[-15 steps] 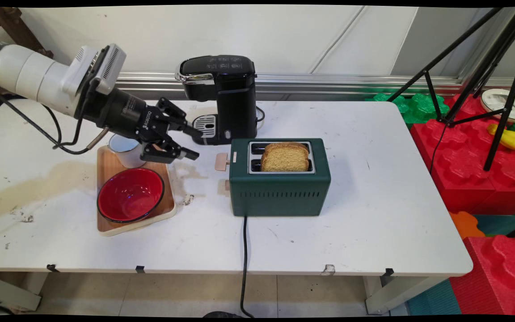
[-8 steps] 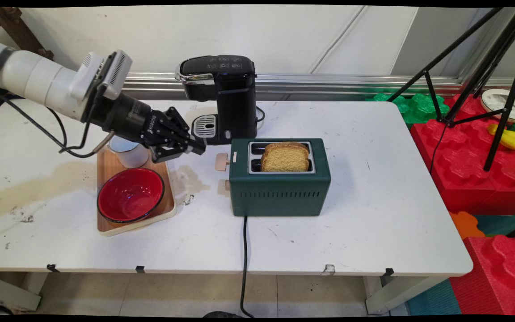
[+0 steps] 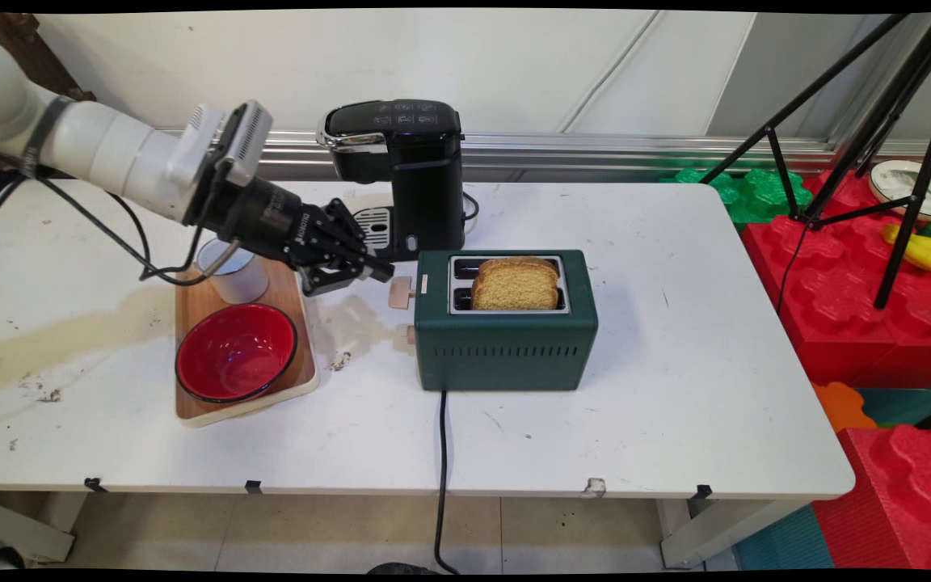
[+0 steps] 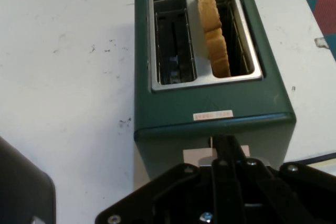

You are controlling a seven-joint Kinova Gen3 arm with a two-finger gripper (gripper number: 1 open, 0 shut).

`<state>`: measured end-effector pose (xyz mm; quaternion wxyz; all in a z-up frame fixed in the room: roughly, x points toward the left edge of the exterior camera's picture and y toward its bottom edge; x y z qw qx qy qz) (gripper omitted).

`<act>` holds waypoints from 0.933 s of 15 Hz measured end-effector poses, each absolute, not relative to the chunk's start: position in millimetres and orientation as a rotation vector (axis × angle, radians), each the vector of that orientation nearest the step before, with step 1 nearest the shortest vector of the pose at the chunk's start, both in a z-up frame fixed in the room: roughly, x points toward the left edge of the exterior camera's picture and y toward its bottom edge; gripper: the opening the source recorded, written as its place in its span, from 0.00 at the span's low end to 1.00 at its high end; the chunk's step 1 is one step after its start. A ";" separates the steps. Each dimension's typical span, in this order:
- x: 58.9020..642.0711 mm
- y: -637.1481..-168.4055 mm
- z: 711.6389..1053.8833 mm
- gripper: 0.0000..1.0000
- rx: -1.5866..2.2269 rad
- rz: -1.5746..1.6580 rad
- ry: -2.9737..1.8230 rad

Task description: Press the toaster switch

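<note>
Closed claw beside toaster lever, coffee machine behind, mug near

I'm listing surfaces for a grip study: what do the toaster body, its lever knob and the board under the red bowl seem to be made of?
The toaster body looks like matt green painted metal or plastic, evenly coloured, with punched vent slits; which one is unclear. Its slot frame looks like brushed bare metal. The lever knob is pale beige, possibly wood or plastic. The board looks like wood, with visible grain and a pale rim.
</note>
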<state>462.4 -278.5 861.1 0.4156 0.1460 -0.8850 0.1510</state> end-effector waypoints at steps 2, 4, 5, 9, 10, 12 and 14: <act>458.0 -283.8 855.7 0.00 0.366 0.370 -2.226; 454.7 -287.0 851.4 0.00 0.367 0.361 -2.228; 452.9 -288.1 849.1 0.00 0.368 0.356 -2.229; 445.1 -292.6 841.4 0.00 0.371 0.338 -2.230; 444.1 -293.2 840.3 0.00 0.373 0.335 -2.230; 441.3 -294.7 836.6 0.00 0.376 0.329 -2.232; 439.7 -296.5 831.9 0.00 0.381 0.325 -2.238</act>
